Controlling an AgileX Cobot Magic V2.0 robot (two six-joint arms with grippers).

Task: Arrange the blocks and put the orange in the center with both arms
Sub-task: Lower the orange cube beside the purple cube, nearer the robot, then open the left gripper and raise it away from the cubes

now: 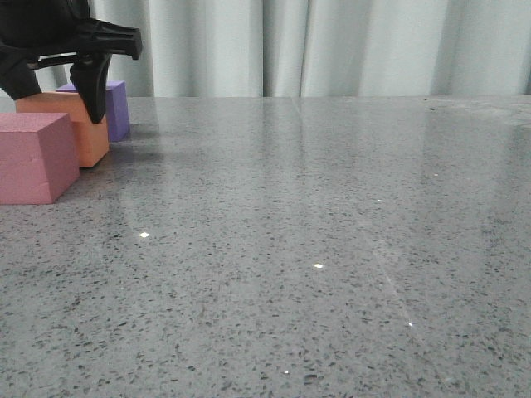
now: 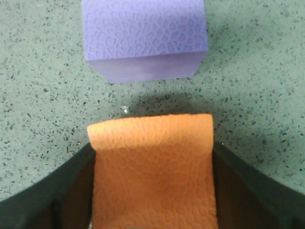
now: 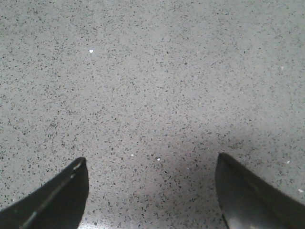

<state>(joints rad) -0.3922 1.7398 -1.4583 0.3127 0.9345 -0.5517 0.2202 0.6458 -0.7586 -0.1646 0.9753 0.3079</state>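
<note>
The orange cube is at the far left of the table, between the pink cube in front of it and the purple cube behind it. My left gripper is opening to let go of the orange cube. In the left wrist view the orange cube fills the gap of the left gripper, with both black fingers against its sides. The purple cube lies just beyond it, a small gap apart. My right gripper is open and empty over bare stone; it is not in the front view.
The grey speckled stone tabletop stretches to the right of the cubes. A pale curtain hangs behind the table's far edge.
</note>
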